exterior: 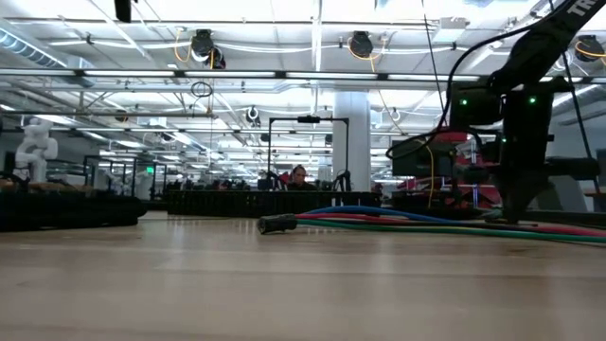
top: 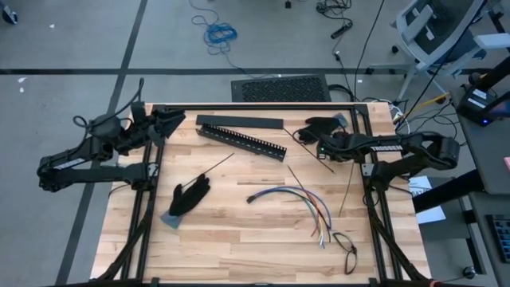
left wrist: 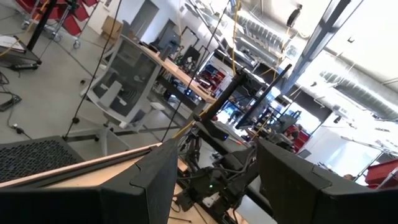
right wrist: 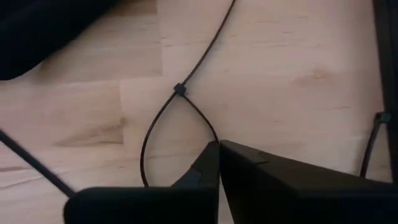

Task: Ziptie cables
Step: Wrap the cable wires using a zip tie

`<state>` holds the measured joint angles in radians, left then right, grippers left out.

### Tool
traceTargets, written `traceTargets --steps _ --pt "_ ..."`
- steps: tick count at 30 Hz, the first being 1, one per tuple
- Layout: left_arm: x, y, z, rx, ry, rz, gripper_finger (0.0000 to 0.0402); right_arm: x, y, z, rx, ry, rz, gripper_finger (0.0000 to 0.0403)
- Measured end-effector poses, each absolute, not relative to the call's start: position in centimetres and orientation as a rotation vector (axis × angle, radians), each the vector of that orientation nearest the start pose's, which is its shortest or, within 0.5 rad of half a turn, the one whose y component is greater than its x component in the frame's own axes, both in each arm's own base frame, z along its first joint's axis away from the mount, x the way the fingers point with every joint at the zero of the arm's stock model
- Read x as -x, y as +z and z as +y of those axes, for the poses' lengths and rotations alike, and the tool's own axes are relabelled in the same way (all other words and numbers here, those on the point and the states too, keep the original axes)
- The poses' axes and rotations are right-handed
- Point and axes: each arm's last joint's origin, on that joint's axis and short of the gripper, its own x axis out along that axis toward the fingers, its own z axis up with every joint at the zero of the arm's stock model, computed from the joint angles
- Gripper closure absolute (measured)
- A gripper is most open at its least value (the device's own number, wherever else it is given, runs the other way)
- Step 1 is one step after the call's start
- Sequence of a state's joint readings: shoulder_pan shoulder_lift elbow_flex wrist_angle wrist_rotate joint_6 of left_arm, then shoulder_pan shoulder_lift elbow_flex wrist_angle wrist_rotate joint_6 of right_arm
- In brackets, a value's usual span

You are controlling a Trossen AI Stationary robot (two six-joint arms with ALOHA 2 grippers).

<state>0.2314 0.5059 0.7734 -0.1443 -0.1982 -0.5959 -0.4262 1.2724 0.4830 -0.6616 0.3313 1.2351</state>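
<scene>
This is looking like a big open robotics lab or industrial workshop. A wooden table (top: 239, 239) is sitting on a grey concrete floor (top: 64, 40), framed by black rails. Overhead, exposed ducts and strip lights (exterior: 284, 47) are running across a high ceiling. Far behind the table, rows of black work frames (exterior: 303, 152) are stretching away, a person (exterior: 299, 177) is sitting among them, and a white humanoid robot (exterior: 36, 142) is standing at the far left. An office chair (left wrist: 124, 81) and loose floor cables (top: 219, 33) are lying around.
</scene>
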Motion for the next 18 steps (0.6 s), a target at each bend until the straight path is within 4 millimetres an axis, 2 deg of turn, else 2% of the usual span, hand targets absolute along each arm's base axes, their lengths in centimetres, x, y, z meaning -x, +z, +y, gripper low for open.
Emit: traceTargets --steps 10,15,18 --pt "-9.5 36.7 2.9 0.555 0.391 -0.265 0.0189 -15.7 15.5 -4.7 -1.031 -1.284 0.756 0.0403" --pt "-9.2 36.8 2.8 0.545 0.398 -0.273 0.0189 -16.9 18.7 -3.3 -0.945 -1.130 0.643 0.0403" --pt "-9.2 36.6 2.9 0.526 0.419 -0.257 0.0189 -18.6 21.3 -2.6 -0.882 -0.951 0.511 0.0403"
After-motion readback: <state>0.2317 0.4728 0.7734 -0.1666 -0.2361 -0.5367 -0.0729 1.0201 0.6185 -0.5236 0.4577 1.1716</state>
